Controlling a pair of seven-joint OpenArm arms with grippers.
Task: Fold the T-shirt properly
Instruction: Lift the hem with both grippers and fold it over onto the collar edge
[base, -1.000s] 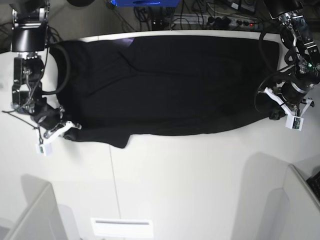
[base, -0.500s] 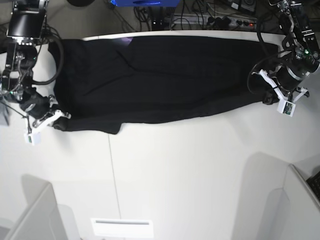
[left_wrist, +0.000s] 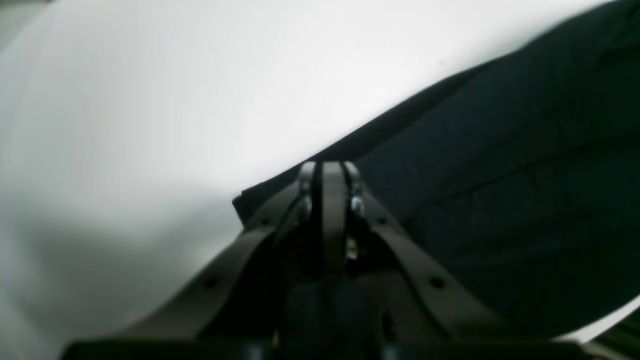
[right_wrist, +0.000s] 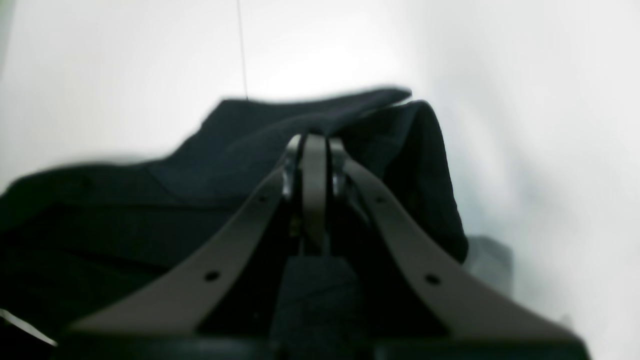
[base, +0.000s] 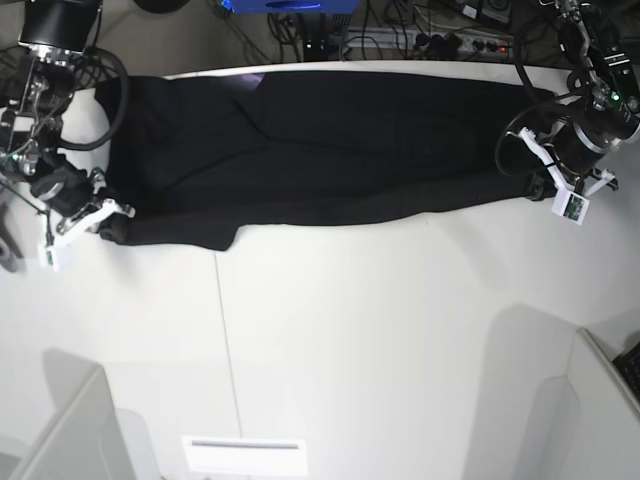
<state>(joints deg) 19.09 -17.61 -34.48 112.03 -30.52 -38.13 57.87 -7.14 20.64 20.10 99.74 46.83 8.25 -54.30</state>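
Both hands, left hand (base: 545, 190) and right hand (base: 105, 222), stay clamped on opposite ends of the T-shirt (base: 320, 150), stretched across the worktop (base: 350, 340). Uneven pulling risks slippage, wrinkling the fold.

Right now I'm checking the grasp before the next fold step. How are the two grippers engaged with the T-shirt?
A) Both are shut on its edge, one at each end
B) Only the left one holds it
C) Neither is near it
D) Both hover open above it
A: each wrist view shows closed jaws pinching black cloth, the left gripper and the right gripper at opposite ends of the T-shirt.
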